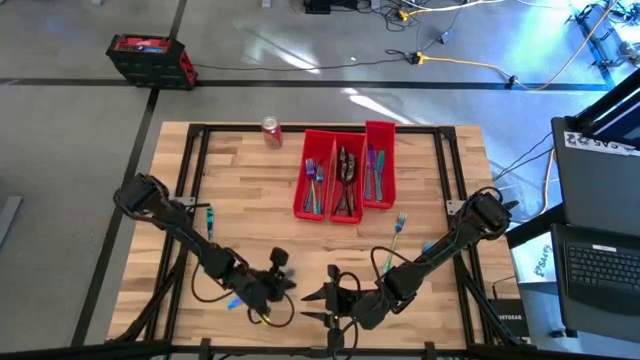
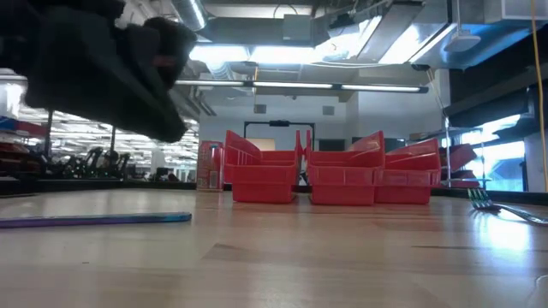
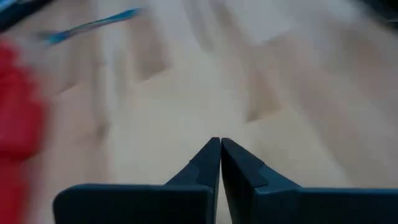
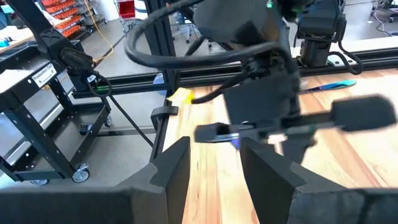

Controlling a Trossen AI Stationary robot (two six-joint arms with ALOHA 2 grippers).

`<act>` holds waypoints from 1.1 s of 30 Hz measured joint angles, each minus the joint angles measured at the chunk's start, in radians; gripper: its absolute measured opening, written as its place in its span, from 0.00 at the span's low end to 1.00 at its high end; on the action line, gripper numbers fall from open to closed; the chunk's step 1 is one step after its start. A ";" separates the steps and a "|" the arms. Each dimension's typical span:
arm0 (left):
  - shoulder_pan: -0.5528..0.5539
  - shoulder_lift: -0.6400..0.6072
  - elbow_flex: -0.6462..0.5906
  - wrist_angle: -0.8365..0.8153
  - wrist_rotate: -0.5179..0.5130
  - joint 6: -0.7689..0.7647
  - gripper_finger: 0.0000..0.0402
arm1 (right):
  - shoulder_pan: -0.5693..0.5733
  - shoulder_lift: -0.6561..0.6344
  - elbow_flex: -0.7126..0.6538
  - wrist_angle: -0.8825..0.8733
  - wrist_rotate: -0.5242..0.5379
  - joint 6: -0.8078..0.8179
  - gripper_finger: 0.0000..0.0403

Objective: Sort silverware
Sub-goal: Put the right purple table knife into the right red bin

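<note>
- The silverware (image 1: pixel 343 180) is mostly seen sorted in the three red bins (image 1: pixel 378 135) at the far middle of the bench (image 1: pixel 250 210); a loose fork (image 1: pixel 397 228) lies right of centre and a blue piece (image 1: pixel 209 218) lies at the left.
- Each piece is judged light, stiff and slippery, lying flat; the handle's middle is best pinched across its narrow width.
- The left gripper (image 1: pixel 283 280) is clenched and empty; the right gripper (image 1: pixel 322 294) is parted, apparently with nothing between its fingers.
- The bins' contents are shown only from above; the fork's raised tines are shown only by the low view.
</note>
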 joint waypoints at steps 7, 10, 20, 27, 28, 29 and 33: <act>-0.020 -0.031 0.018 -0.362 -0.125 -0.482 0.00 | 0.000 0.000 0.000 0.002 0.001 0.000 0.31; -0.075 -0.070 0.017 -0.465 -0.089 -0.596 0.00 | 0.000 0.000 0.000 0.002 0.030 -0.004 0.31; -0.354 -0.166 0.015 -0.535 -0.092 -0.884 0.00 | -0.076 0.011 0.000 -0.027 0.033 -0.015 0.31; -0.511 -0.110 0.014 -0.553 -0.146 -1.225 0.00 | -0.169 0.021 0.000 -0.011 -0.203 -0.227 0.35; -0.525 -0.101 0.014 -0.552 -0.151 -1.247 0.00 | -0.180 0.021 0.000 0.004 -0.226 -0.259 0.37; -0.540 -0.093 0.014 -0.551 -0.157 -1.265 0.00 | -0.190 0.021 0.000 0.015 -0.247 -0.276 0.40; -0.584 -0.051 0.014 -0.552 -0.197 -1.348 0.00 | -0.232 0.029 0.001 -0.008 -0.264 -0.287 0.56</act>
